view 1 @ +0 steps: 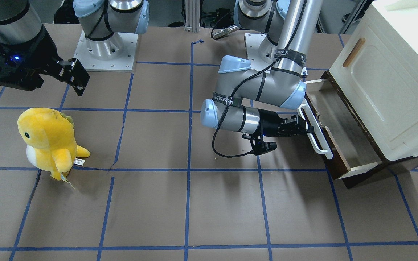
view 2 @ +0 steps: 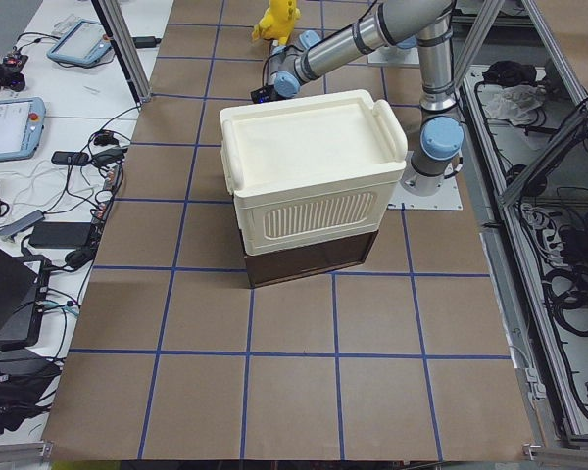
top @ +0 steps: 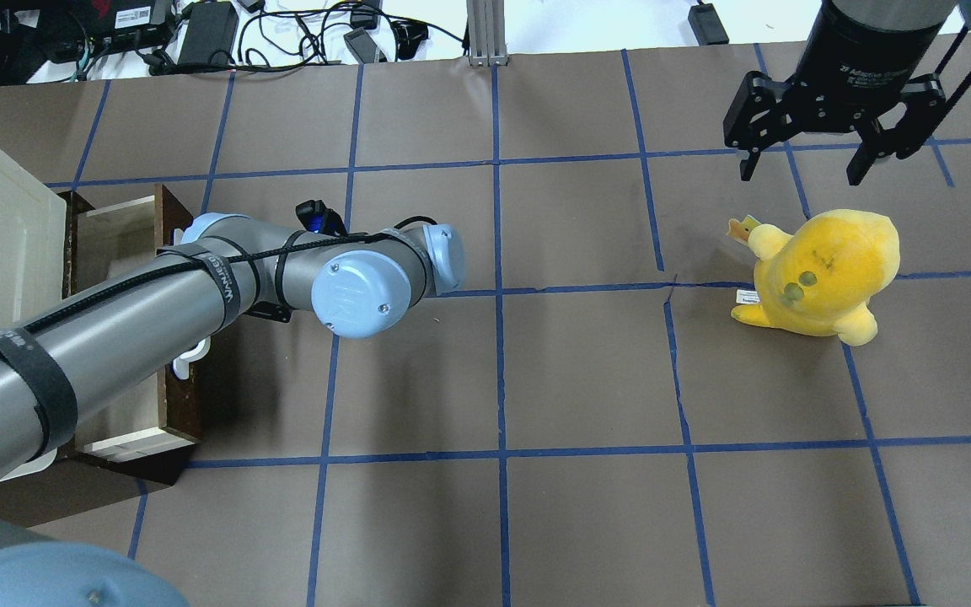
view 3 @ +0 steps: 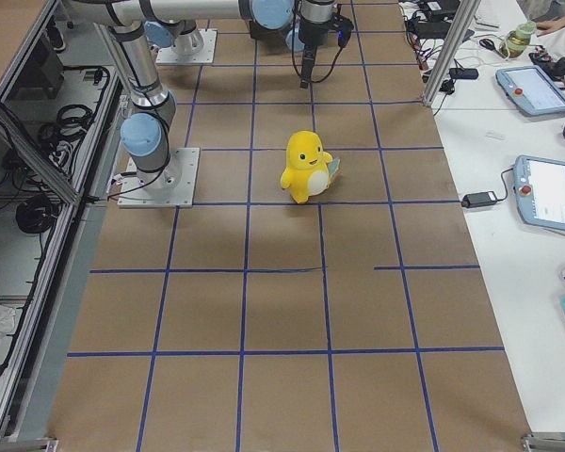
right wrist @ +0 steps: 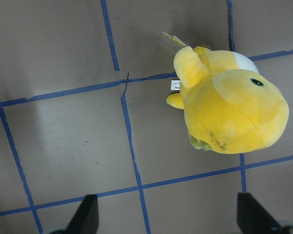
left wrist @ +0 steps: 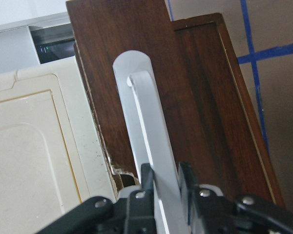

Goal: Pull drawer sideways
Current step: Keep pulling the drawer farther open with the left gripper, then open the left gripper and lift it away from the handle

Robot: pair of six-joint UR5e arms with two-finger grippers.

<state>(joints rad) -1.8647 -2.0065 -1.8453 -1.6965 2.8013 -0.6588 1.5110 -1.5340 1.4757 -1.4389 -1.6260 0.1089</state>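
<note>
The drawer (view 1: 343, 127) sticks partly out of the bottom of a cream-white cabinet (view 1: 386, 72). It has a dark brown front (view 1: 334, 152), a long white bar handle (view 1: 318, 139) and pale inner walls. My left gripper (view 1: 308, 129) reaches in from the side and is shut on the handle. In the left wrist view the black fingers (left wrist: 147, 181) clamp the white bar (left wrist: 151, 126) on both sides. In the overhead view my left arm hides the gripper and much of the drawer (top: 115, 228). My right gripper (view 1: 76, 78) hangs open and empty, far from the drawer.
A yellow plush dinosaur (view 1: 49, 141) stands on the brown table below my right gripper (top: 806, 164); it also shows in the right wrist view (right wrist: 229, 107). The cabinet panel carries a small tan wooden handle (view 1: 353, 52). Blue tape lines grid the table.
</note>
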